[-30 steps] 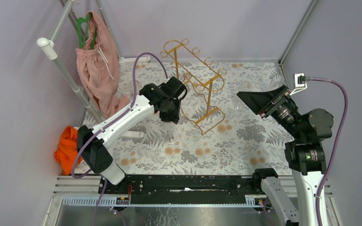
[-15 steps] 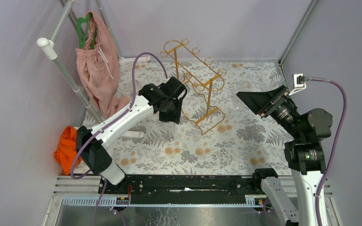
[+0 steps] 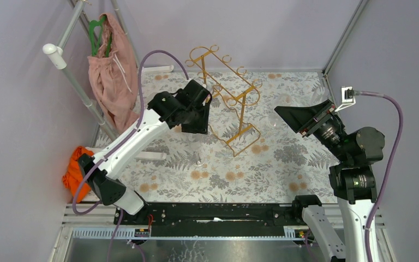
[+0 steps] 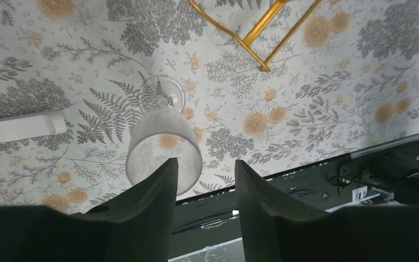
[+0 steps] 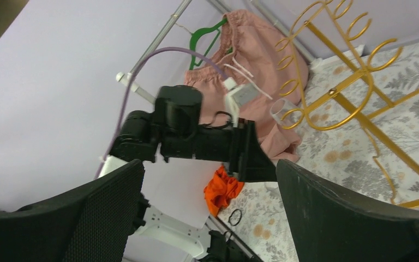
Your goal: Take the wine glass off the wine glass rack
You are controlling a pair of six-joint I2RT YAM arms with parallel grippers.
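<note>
The clear wine glass (image 4: 163, 155) stands upright on the floral table, off the rack, seen from above with its round foot below the bowl. It shows faintly in the top view (image 3: 198, 159). My left gripper (image 4: 204, 161) is open and empty, above the glass and a little to its right, not touching it; it also shows in the top view (image 3: 196, 115). The gold wire wine glass rack (image 3: 228, 93) stands just behind, with no glass seen on it; one foot shows in the left wrist view (image 4: 262, 33). My right gripper (image 5: 210, 164) is open and empty, held high at the right (image 3: 300, 117).
A clothes stand with a pink garment (image 3: 109, 76) on a green hanger stands at the back left. An orange cloth (image 3: 76, 172) lies at the left edge. A white bar (image 4: 19, 126) lies on the table left of the glass. The black base rail (image 3: 218, 213) runs along the near edge.
My left gripper has risen and drawn back from the wine glass, which stays standing on the table. The right arm has not moved.
</note>
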